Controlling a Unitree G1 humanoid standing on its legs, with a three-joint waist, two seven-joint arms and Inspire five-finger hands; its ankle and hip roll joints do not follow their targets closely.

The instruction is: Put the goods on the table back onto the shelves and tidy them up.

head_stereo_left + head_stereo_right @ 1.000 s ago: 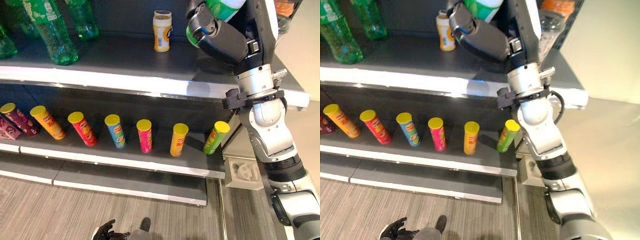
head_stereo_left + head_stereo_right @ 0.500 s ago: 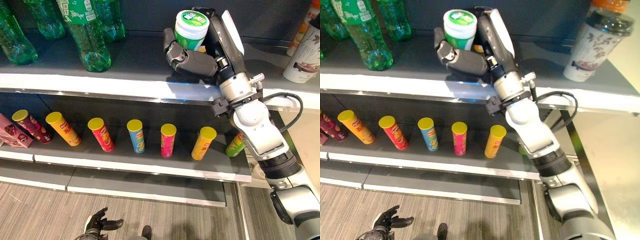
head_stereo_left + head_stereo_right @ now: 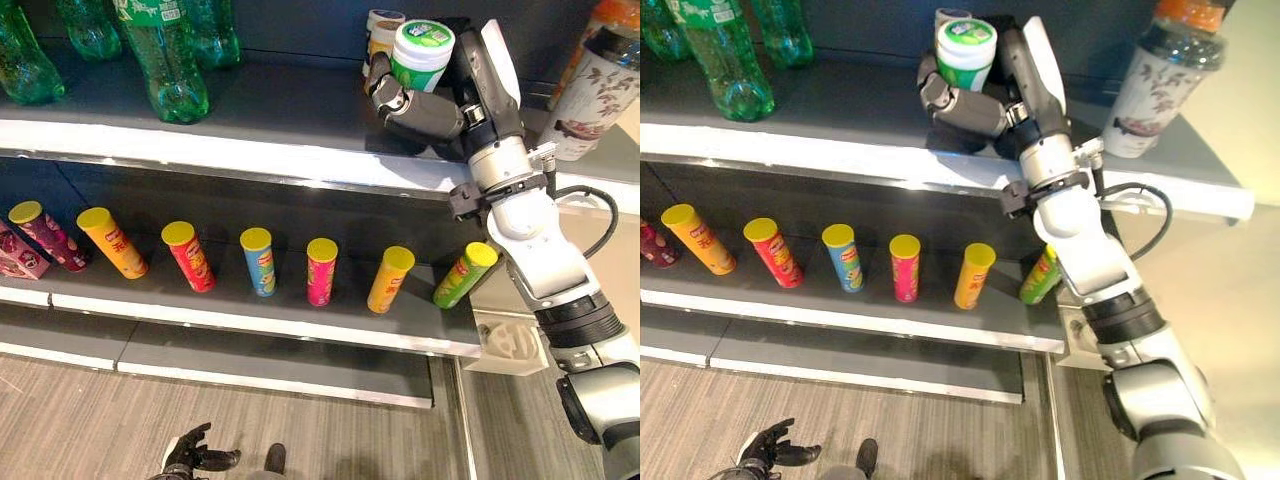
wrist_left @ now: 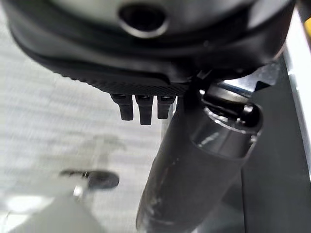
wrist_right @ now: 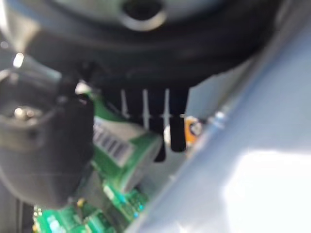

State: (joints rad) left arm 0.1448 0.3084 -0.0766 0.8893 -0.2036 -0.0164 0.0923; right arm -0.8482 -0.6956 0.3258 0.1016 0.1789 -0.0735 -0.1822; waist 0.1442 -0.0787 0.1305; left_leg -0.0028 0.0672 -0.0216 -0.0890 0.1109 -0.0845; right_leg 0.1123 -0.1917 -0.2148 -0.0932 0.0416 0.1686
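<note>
My right hand [image 3: 425, 110] is curled round a green and white jar [image 3: 420, 55], holding it upright just above the upper shelf [image 3: 270, 110]. The jar [image 5: 124, 145] also shows between the thumb and fingers in the right wrist view. Right behind the jar stands a yellow and white jar [image 3: 380, 30] on that shelf. My left hand [image 3: 195, 460] hangs low over the floor with its fingers spread and nothing in it.
Green soda bottles [image 3: 160, 55] stand at the upper shelf's left. A printed drink bottle [image 3: 600, 85] with an orange cap stands at its right end. A row of several crisp tubes [image 3: 320, 270] leans on the lower shelf [image 3: 260, 320].
The right hand has carried the green and white jar lower over the upper shelf, close to the yellow jar. The camera has shifted too.
</note>
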